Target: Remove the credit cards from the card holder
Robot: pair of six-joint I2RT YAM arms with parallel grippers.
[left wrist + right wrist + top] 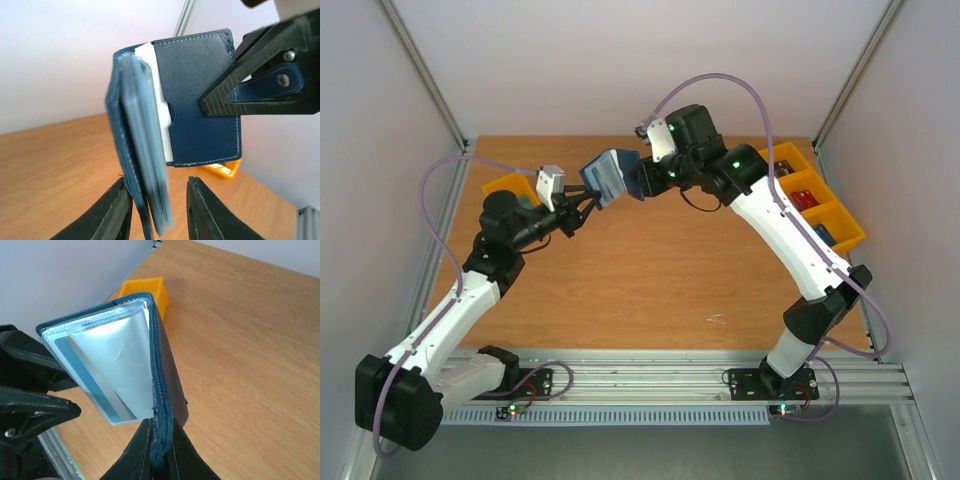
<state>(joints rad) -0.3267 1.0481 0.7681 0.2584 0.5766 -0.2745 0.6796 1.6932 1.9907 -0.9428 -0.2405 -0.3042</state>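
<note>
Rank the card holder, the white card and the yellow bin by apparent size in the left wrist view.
1. card holder, close to the camera.
2. white card, only its exposed strip showing.
3. yellow bin, mostly hidden behind the holder and farther off.

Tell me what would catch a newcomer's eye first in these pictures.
The dark blue card holder hangs in mid-air over the back of the table, spread open like a booklet between the two arms. The right pincer is clamped on its cover, while the left pincer straddles the edge of the pale sleeves, not yet closed on them. Yellow bins line the table's right edge.
</note>
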